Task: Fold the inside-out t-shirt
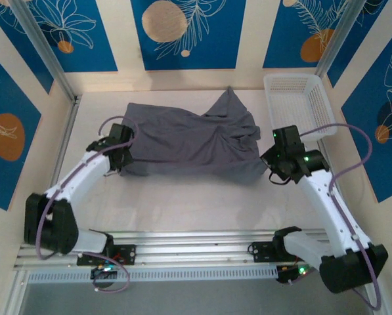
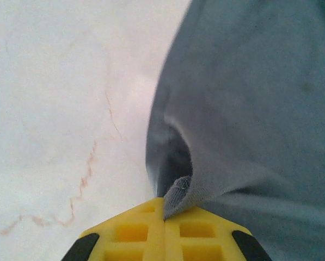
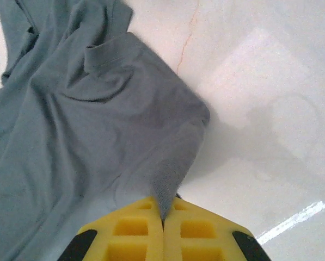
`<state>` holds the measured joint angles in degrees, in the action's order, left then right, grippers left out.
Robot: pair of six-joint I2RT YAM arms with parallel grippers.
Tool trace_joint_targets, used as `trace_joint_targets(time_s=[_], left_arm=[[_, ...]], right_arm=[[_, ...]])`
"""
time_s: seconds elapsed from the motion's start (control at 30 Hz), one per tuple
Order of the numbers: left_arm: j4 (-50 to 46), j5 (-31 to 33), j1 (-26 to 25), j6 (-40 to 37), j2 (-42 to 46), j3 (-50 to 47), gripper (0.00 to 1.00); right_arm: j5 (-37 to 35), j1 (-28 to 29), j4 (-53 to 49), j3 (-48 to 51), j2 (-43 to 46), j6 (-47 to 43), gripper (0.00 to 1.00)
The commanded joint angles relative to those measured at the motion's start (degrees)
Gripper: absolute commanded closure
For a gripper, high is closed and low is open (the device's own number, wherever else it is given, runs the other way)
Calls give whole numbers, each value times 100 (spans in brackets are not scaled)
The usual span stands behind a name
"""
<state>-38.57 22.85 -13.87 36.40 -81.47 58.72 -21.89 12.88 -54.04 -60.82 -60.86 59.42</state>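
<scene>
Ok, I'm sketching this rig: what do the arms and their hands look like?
The left arm and right arm have white shells, black joint housings, looping purple cables and small green lights. The left hand and right hand have yellow fingers with square recesses and black corners.

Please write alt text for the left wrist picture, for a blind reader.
The left arm's yellow pincer is closed on a bunched edge of the soft, wrinkled dark grey cloth t-shirt, which covers the right side. A pale table surface with faint reddish veins lies on the left.
</scene>
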Motion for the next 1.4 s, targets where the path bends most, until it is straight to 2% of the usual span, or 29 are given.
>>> trace_joint_targets(time_s=[0.0, 0.13, 0.23, 0.3, 0.4, 0.53, 0.63, 0.77, 0.97, 1.17, 1.37], left_arm=[[410, 171, 236, -335, -822, 368, 100], [1094, 81, 480, -583, -1748, 915, 100], [1259, -116, 679, -738, -2441, 1421, 94], [1291, -345, 784, -876, -2765, 1684, 88], [1200, -580, 832, -987, -2752, 1827, 76], [815, -966, 792, -937, -2189, 1669, 68], [565, -1168, 627, -845, -1650, 1237, 69], [405, -803, 323, -803, -1320, 804, 70], [387, -746, -10, -1408, -2056, 1280, 69], [324, -134, -48, -1455, -2645, 1627, 70], [351, 78, -28, -1522, -2861, 1644, 71]], right_arm=[[259, -240, 257, -104, -358, -847, 100], [353, -756, 275, -502, -874, -1122, 100], [435, -1093, 329, -732, -1143, -1233, 100], [792, -1149, 477, -823, -1265, -1295, 100], [1480, -1039, 750, -848, -1347, -1363, 100], [1723, -742, 779, -913, -1452, -1307, 100], [1811, -599, 795, -874, -1469, -1192, 100], [1752, -428, 825, -825, -1421, -1074, 100], [1698, -350, 800, -840, -1442, -1033, 100], [1607, -328, 705, -831, -1322, -1057, 100], [1604, -365, 649, -931, -1292, -1109, 100]])
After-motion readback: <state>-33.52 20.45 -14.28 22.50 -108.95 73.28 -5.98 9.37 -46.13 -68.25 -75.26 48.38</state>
